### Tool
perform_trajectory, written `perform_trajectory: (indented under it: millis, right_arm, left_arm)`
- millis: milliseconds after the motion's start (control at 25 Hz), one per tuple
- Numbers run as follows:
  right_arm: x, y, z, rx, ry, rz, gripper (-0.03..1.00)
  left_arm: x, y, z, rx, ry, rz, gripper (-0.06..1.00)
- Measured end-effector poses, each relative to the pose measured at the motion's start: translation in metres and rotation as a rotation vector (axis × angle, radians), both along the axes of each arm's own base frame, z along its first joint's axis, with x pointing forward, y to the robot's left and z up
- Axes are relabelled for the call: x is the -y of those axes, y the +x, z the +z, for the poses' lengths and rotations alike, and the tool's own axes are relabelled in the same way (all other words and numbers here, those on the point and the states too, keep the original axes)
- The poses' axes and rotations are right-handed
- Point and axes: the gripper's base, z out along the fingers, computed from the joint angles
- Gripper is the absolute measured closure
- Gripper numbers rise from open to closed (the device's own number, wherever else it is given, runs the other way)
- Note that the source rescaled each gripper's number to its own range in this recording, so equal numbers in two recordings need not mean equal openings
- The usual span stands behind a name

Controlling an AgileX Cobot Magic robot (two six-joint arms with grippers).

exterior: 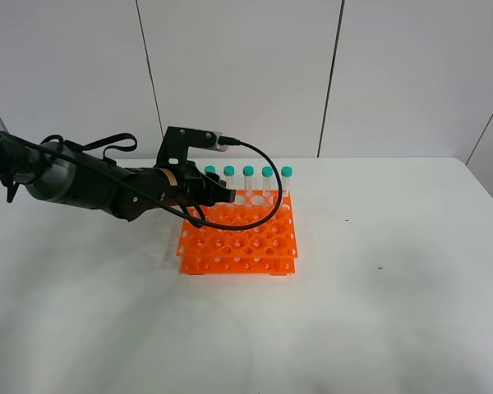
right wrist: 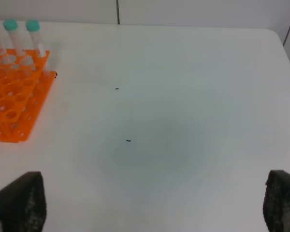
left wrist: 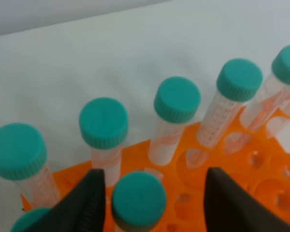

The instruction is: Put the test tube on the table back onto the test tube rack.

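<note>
Black left fingers [left wrist: 94,203] stand released around the test tube [left wrist: 137,198] in the rack [left wrist: 261,169]; right fingers [right wrist: 19,203] spread. Light, slippery plastic, best held under its cap.

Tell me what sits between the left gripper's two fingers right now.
In the left wrist view, one teal-capped test tube stands in the test tube rack between the left gripper fingers, nearer one finger, with open space on the other side.

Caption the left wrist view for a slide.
Left gripper open around a teal-capped test tube seated in the orange test tube rack.
</note>
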Motion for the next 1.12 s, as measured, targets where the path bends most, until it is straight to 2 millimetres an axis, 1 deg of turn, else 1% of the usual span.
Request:
perform_trajectory:
  millis: [80,160,320,400,480,600,720,800,920,1040,1120]
  right_arm:
    - [0.0,0.0,0.0,0.0,0.0,0.0,-0.03]
    - [0.0,0.0,0.0,0.0,0.0,0.0,-0.03]
    - [0.0,0.0,0.0,0.0,0.0,0.0,-0.03]
    - [0.0,0.0,0.0,0.0,0.0,0.0,-0.03]
    - [0.0,0.0,0.0,0.0,0.0,0.0,-0.03]
    - [0.0,0.0,0.0,0.0,0.0,0.0,-0.03]
    - [0.0,0.0,0.0,0.0,0.0,0.0,-0.03]
    - [0.0,0.0,0.0,0.0,0.0,0.0,-0.03]
    - [0.0,0.0,0.0,0.0,0.0,0.0,-0.03]
    - [0.0,0.0,0.0,0.0,0.0,0.0,-0.03]
    - [0.0,0.0,0.0,0.0,0.0,0.0,-0.03]
  left_arm:
    - [0.0,-0.001,0.005,0.004,-0.015,0.005,0.49]
    - [0.0,-0.001,0.012,0.017,-0.026,0.006,0.46]
    - [-0.002,-0.005,0.034,0.054,-0.031,-0.005,0.41]
    - [-0.002,-0.01,0.05,0.077,-0.026,-0.02,0.34]
    - [-0.003,-0.017,0.07,0.106,-0.023,-0.036,0.26]
    - [-0.006,-0.03,0.099,0.128,-0.016,-0.045,0.08]
    - [-0.015,-0.045,0.124,0.108,0.006,-0.035,-0.01]
    - [-0.023,-0.058,0.137,0.054,0.041,-0.023,-0.03]
    - [-0.038,-0.082,0.141,-0.152,0.121,0.015,-0.04]
    - [-0.05,-0.106,0.135,-0.402,0.203,0.035,-0.04]
    - [-0.053,-0.119,0.128,-0.554,0.252,0.026,-0.04]
